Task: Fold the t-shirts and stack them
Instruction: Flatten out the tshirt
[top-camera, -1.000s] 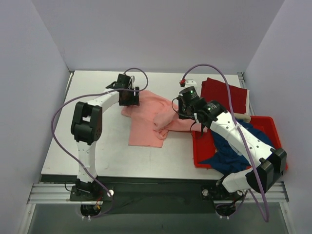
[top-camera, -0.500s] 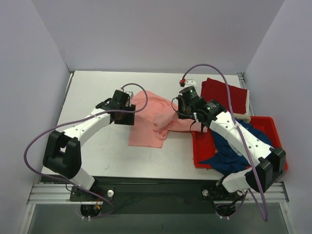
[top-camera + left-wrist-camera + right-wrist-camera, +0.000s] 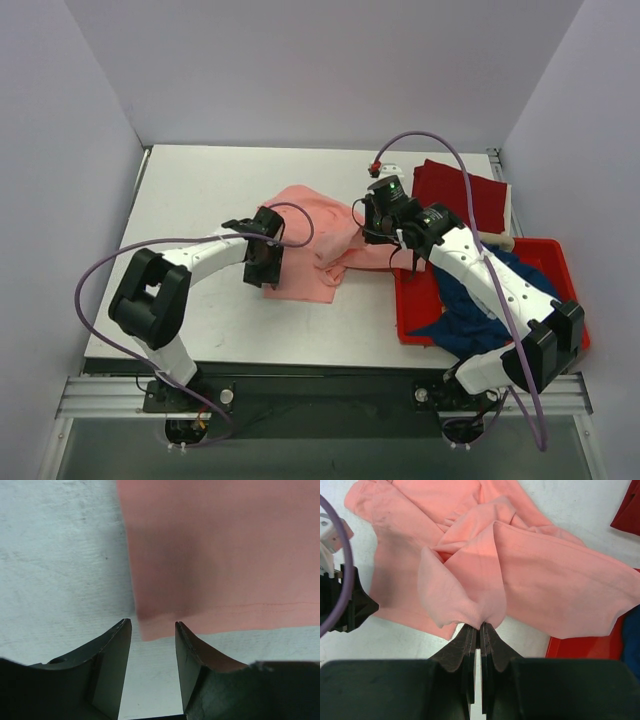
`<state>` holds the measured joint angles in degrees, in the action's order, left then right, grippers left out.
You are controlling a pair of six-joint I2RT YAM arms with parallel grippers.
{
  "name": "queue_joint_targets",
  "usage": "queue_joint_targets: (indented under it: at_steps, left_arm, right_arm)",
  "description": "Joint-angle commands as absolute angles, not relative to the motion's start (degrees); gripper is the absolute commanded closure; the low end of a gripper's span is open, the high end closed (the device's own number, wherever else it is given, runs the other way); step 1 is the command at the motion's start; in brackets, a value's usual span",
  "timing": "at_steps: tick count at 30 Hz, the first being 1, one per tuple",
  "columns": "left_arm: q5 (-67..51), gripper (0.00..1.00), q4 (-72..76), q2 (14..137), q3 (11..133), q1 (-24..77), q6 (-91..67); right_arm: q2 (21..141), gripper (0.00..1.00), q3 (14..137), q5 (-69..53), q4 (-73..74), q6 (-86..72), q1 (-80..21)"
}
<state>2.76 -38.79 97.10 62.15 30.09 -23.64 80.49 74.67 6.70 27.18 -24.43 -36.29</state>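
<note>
**Stock entry: three t-shirts, one tub, two arms at work**

- Salmon-pink t-shirt (image 3: 300,255): is lying rumpled and partly spread at the middle of the table (image 3: 190,190). Its right side is reaching the left rim of the red tub (image 3: 548,247).
- Right gripper (image 3: 481,626): its fingers are pressing together on a gathered fold of the salmon-pink t-shirt. The cloth is bunching up and fanning out from the pinch.
- Left gripper (image 3: 152,626): its jaws are standing apart and gripping nothing. It is hanging low over the table at the shirt's near-left corner, which is lying just ahead of the gap. The hem is running across in front of one fingertip.
- Dark red t-shirt (image 3: 462,192): is lying flat at the far right of the table, behind the tub.
- Navy blue t-shirt (image 3: 470,305): is sitting crumpled inside the tub, partly under the right arm.
</note>
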Motion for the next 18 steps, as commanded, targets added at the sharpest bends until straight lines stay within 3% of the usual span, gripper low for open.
queue_joint_targets:
  at_steps: [1, 12, 17, 18]
  left_arm:
    - [2.7, 0.50, -41.0, 98.9, 64.6, 31.4, -25.0]
    - [5.0, 0.55, -39.9, 99.7, 62.7, 31.5, -25.3]
    - [2.8, 0.67, -37.4, 101.2, 60.9, 31.3, -25.7]
    - [2.1, 0.77, -36.1, 101.4, 60.6, 31.3, -25.7]
  right_arm:
    - [80.3, 1.00, 74.3, 6.7, 27.2, -25.2, -35.8]
    - [80.0, 1.00, 73.4, 6.8, 27.2, -25.7, -34.7]
    - [79.7, 1.00, 73.3, 6.8, 27.3, -25.9, -34.4]
    - [79.7, 1.00, 73.1, 6.8, 27.2, -25.8, -34.3]
